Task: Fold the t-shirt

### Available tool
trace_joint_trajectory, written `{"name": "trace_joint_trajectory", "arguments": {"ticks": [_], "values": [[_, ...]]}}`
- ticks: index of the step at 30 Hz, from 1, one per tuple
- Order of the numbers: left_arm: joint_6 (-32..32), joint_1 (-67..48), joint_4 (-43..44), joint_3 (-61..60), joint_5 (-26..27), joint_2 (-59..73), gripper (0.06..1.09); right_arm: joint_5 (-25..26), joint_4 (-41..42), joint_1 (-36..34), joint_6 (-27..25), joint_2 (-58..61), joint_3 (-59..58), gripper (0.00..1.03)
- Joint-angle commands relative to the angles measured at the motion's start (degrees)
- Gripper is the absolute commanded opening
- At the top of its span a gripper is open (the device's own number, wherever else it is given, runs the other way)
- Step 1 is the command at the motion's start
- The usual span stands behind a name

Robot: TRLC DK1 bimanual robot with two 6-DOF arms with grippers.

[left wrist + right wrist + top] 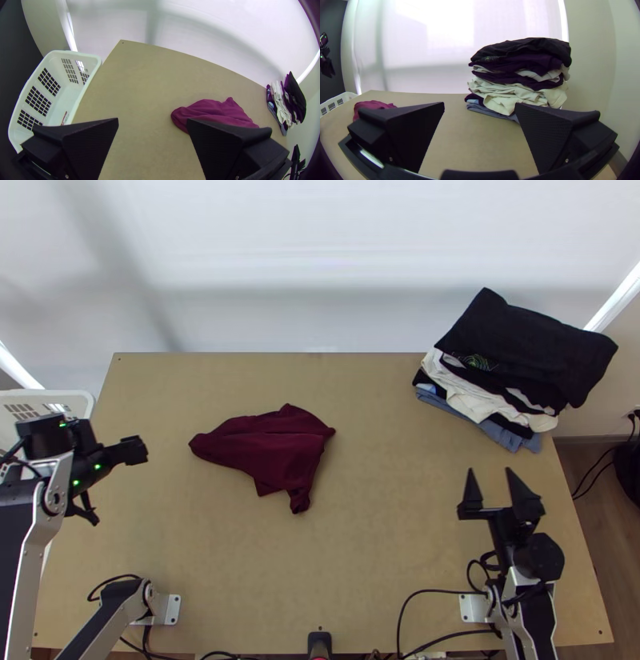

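Broadly, the tabletop (384,540) is carrying a clothes stack (528,348) at its far right corner and, left of centre, the bunched maroon t-shirt (268,452). Both the left tool (112,484) and right tool (490,474) are gaping, released.

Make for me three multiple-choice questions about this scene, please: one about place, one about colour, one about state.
1. Where on the light wooden table is the tall stack of folded clothes?
A) Far right corner
B) Near left corner
C) Middle

2. Which colour is the separate crumpled cloth garment?
A) Green
B) Dark red
C) White

3. How is the right black two-fingered end effector?
A) Shut
B) Gripping the garment
C) Open, empty

1 A: the top view shows the stack there.
2 B: its fabric looks maroon.
3 C: its fingers stand apart, nothing between them.
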Motion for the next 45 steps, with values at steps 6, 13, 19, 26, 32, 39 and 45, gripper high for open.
{"name": "trace_joint_trajectory", "arguments": {"ticks": [6,13,19,26,32,39,45], "values": [[-0.8,1.1,-1.6,1.4,0.6,-4.0,1.05,0.2,-4.9,12.4,8.1,2.3,7.2,0.99],[-2.4,1.0,-1.3,1.3,0.6,-7.0,1.05,0.2,-5.5,22.6,10.4,16.9,16.9,0.97],[-5.9,-0.3,0.8,0.8,0.6,-9.1,1.05,0.1,-6.0,29.2,10.6,33.3,26.6,0.98],[-6.5,-0.3,3.0,-2.5,0.6,-12.9,1.05,0.2,-6.5,33.8,17.7,56.2,39.9,0.98],[-5.0,0.3,3.1,-3.8,0.5,-16.0,1.05,-2.3,-9.2,34.5,30.8,75.3,50.9,0.98],[-3.9,0.7,3.1,-4.4,0.5,-17.6,1.05,-6.7,-9.3,33.7,42.0,90.8,59.6,0.98],[-3.9,0.9,3.1,-6.7,0.5,-20.1,1.05,-9.1,-9.6,33.9,49.6,98.1,65.3,0.97]]}}
